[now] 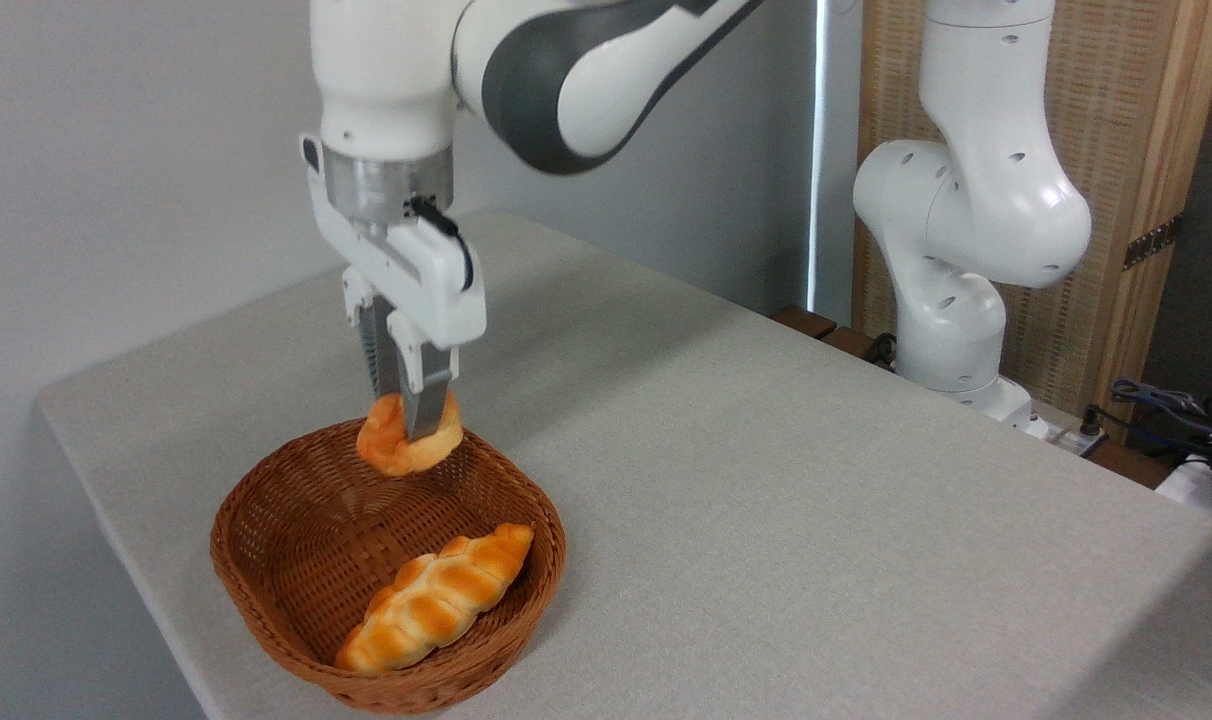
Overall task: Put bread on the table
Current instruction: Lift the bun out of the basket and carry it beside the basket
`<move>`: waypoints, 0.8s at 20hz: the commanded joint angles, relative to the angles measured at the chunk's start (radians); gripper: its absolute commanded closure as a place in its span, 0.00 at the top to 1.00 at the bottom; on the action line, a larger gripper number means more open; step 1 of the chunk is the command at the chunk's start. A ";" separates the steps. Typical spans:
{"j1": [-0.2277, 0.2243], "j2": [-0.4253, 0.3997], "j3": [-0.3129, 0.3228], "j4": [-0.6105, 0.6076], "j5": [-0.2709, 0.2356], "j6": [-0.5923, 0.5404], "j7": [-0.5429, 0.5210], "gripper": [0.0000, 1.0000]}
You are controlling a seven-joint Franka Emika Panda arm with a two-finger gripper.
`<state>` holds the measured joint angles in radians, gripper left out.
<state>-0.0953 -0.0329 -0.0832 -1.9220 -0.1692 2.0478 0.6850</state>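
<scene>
The bread (394,447), a small round orange-golden bun, hangs in the air above the far rim of the brown wicker basket (266,590). My gripper (411,425) points straight down and is shut on it, its fingers (425,403) pressing into the bun's top. The table (766,480), covered in a plain light grey-beige cloth, spreads out to the right of the basket.
A longer braided golden loaf (436,597) lies in the basket's near right part. The arm's white base (951,330) stands at the table's far right edge. Cables and clutter (1181,420) sit beyond the right corner. The table's left edge runs close beside the basket.
</scene>
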 commanded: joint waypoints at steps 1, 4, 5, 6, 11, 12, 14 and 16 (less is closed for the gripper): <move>-0.001 -0.100 0.013 -0.014 -0.021 -0.116 0.010 0.44; -0.011 -0.174 0.011 -0.063 -0.021 -0.176 0.022 0.45; -0.017 -0.205 0.011 -0.095 -0.019 -0.176 0.030 0.45; -0.030 -0.232 0.011 -0.130 -0.019 -0.176 0.042 0.45; -0.058 -0.324 0.014 -0.278 -0.007 -0.158 0.105 0.46; -0.058 -0.323 0.013 -0.288 -0.004 -0.153 0.105 0.48; -0.060 -0.323 0.013 -0.319 -0.004 -0.097 0.108 0.49; -0.064 -0.321 0.013 -0.357 -0.003 -0.042 0.110 0.53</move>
<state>-0.1423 -0.3364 -0.0840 -2.2112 -0.1698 1.9229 0.7750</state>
